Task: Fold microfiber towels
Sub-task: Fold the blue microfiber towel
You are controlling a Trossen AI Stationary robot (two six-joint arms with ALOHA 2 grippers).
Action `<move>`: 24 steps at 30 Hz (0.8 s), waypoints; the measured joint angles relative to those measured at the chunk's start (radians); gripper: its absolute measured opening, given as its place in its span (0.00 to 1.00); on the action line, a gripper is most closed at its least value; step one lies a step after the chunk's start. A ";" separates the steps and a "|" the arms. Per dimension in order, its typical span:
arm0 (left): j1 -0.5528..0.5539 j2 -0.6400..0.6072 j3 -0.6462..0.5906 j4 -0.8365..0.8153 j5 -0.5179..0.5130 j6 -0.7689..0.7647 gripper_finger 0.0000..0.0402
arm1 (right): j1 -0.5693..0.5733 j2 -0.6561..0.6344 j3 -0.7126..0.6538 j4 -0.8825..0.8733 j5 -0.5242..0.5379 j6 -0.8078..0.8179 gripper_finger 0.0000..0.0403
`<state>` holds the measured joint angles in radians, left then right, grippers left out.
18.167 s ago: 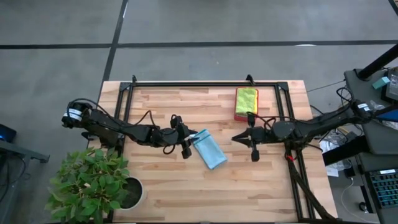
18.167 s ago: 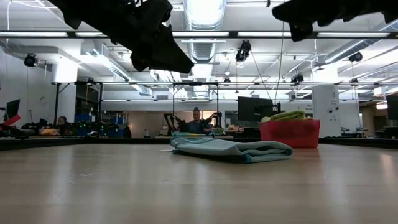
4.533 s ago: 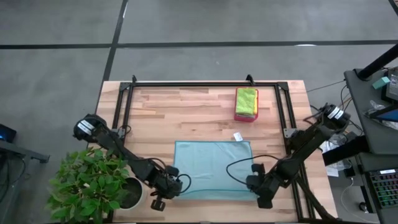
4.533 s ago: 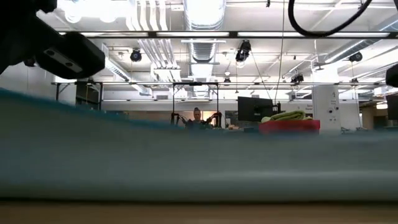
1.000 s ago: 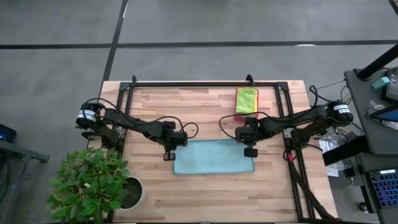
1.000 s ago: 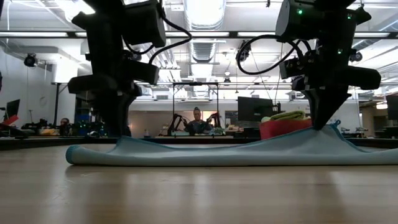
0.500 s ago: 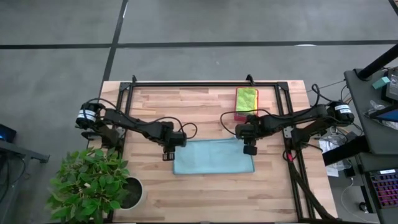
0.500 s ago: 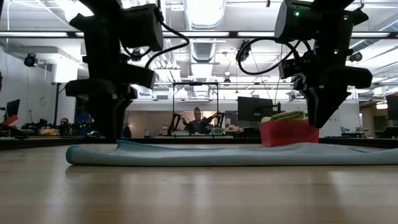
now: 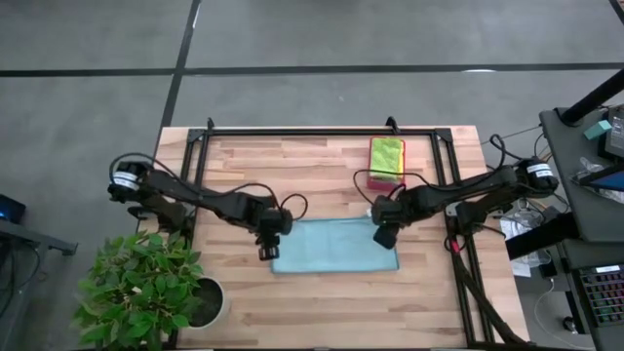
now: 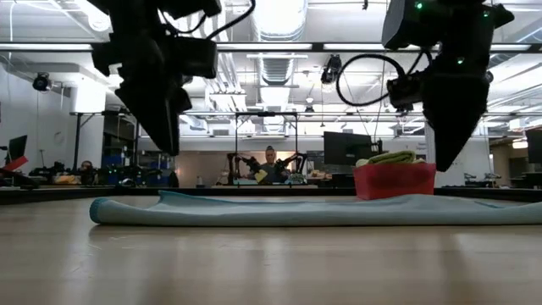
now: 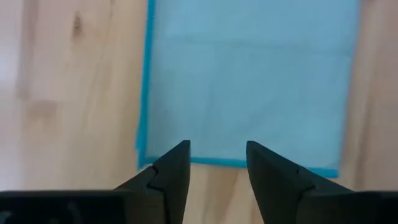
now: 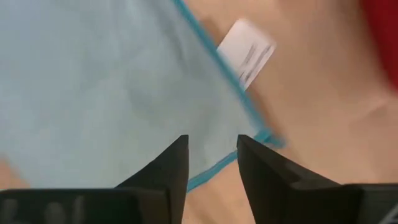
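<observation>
A light blue microfiber towel lies folded in half, flat on the wooden table, its fold toward the near edge. My left gripper hangs open above the towel's left edge, touching nothing. My right gripper hangs open above the towel's far right corner, beside a white tag. In the low view both grippers stand clear above the towel. A lime green towel rests on top of a stack in a pink-red tray at the far right.
A potted plant stands at the table's near left corner. A black frame rail runs along the far edge and down both sides. Bare wood lies near of the towel. A person sits in the room beyond.
Both grippers have opened and let go of the light blue towel. Its right far corner, which was held up, has dropped flat. My left gripper has risen clear of the towel. My right gripper has rolled about its own axis while moving down and sideways.
</observation>
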<state>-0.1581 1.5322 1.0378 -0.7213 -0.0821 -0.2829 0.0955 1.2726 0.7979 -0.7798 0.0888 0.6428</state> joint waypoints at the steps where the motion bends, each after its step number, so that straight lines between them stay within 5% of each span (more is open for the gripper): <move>1: -0.012 0.000 -0.001 0.017 -0.001 -0.012 0.35 | 0.006 -0.008 -0.003 -0.003 -0.024 0.039 0.33; 12: -0.152 0.012 -0.011 0.126 -0.096 -0.096 0.35 | 0.107 -0.173 -0.164 0.064 -0.065 0.440 0.51; 24: -0.184 0.012 -0.016 0.192 -0.135 -0.106 0.35 | 0.133 -0.213 -0.387 0.351 -0.122 0.565 0.69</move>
<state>-0.3416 1.5440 1.0222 -0.5297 -0.2173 -0.3889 0.2287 1.0599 0.4109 -0.4287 -0.0331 1.2076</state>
